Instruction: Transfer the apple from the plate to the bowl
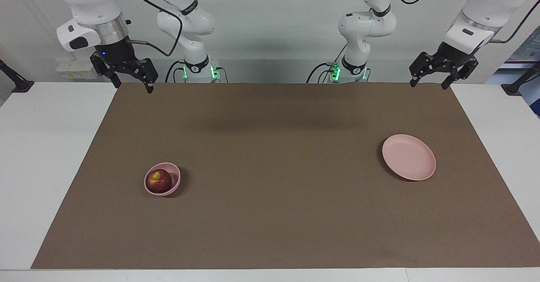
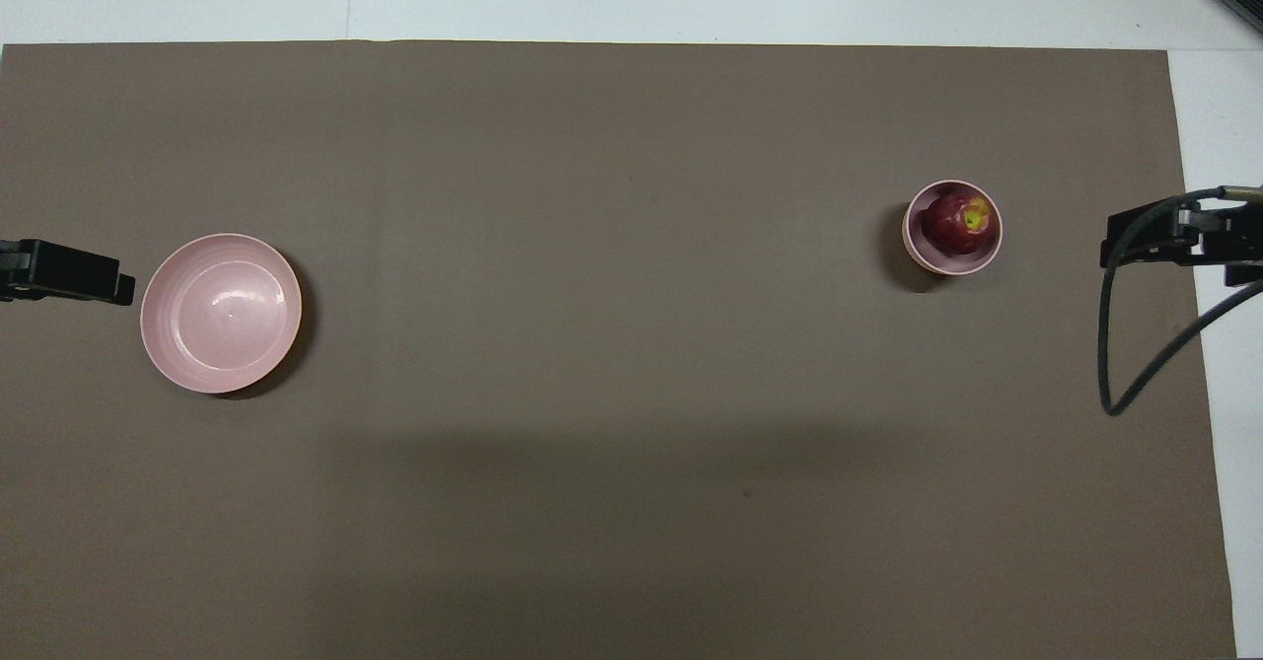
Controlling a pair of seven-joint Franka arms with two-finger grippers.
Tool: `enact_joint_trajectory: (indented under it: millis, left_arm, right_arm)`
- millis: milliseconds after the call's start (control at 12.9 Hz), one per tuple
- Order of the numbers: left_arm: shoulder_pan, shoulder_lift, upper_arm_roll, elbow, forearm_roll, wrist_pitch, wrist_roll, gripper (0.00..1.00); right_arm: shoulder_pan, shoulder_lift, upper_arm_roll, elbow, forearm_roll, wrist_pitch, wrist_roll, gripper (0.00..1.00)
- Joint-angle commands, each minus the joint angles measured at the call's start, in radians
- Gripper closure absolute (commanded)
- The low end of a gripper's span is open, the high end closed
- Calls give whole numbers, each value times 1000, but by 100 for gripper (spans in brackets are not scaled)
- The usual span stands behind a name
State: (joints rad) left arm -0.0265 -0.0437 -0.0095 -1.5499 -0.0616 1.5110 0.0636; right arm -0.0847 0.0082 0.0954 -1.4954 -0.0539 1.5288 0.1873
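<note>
The dark red apple (image 1: 159, 180) lies in the small deep pink bowl (image 1: 176, 184) toward the right arm's end of the table; the apple (image 2: 957, 221) and the bowl (image 2: 945, 264) also show in the overhead view. The wide pink plate (image 1: 409, 157) is empty toward the left arm's end and shows in the overhead view too (image 2: 221, 313). My right gripper (image 1: 132, 86) is open and empty, raised over the mat's edge nearest the robots, well apart from the bowl. My left gripper (image 1: 427, 84) is open and empty, raised over the mat's corner nearest the robots, apart from the plate.
A brown mat (image 1: 270, 147) covers most of the white table (image 1: 46, 155). A black cable (image 2: 1135, 364) hangs from the right arm near the mat's edge.
</note>
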Motion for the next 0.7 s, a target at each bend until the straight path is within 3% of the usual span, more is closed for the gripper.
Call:
enact_joint_trajectory:
  millis: [0,622]
  left_arm:
    - [-13,8,17,27,-6,-31,5,0]
    - [-13,11,19,28,-4,-20,1,0]
  right_arm:
    - [-9,-14,1,-14,25,-2,-26,0]
    - [-7,-19,3,-14,31,-2,-25,0]
